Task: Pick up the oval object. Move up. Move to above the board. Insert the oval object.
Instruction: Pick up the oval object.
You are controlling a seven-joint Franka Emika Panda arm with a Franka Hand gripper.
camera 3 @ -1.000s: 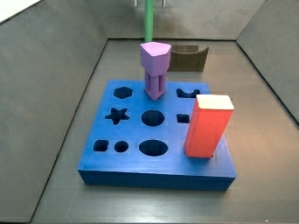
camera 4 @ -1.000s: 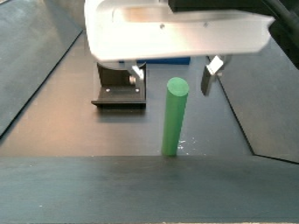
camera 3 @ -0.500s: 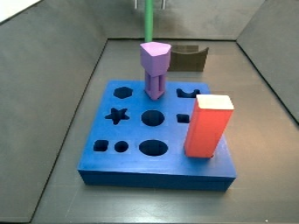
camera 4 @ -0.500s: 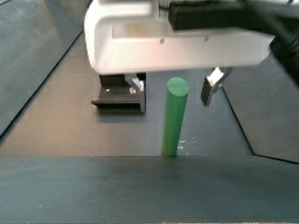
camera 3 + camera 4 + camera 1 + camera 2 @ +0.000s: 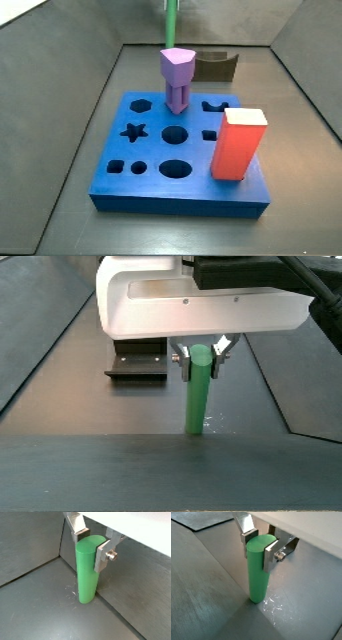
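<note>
The oval object (image 5: 87, 574) is a tall bright green peg standing upright on the grey floor, and both wrist views show it (image 5: 257, 574). My gripper (image 5: 91, 543) is at its top end, with a silver finger pressed against each side, so it is shut on it. A side view shows the same grip (image 5: 198, 356), with the peg's foot on the floor. The blue board (image 5: 134, 192) lies apart from the peg, nearer the camera in a side view, where the peg (image 5: 170, 25) rises behind it.
A purple peg (image 5: 177, 75) and a red rectangular block (image 5: 238, 145) stand in the board. The dark fixture (image 5: 218, 68) sits behind the board and shows beside the peg (image 5: 135, 362) in a side view. Sloped grey walls bound the floor.
The fingers stood apart on either side of the green peg's top. They have now closed onto it. The peg has not moved.
</note>
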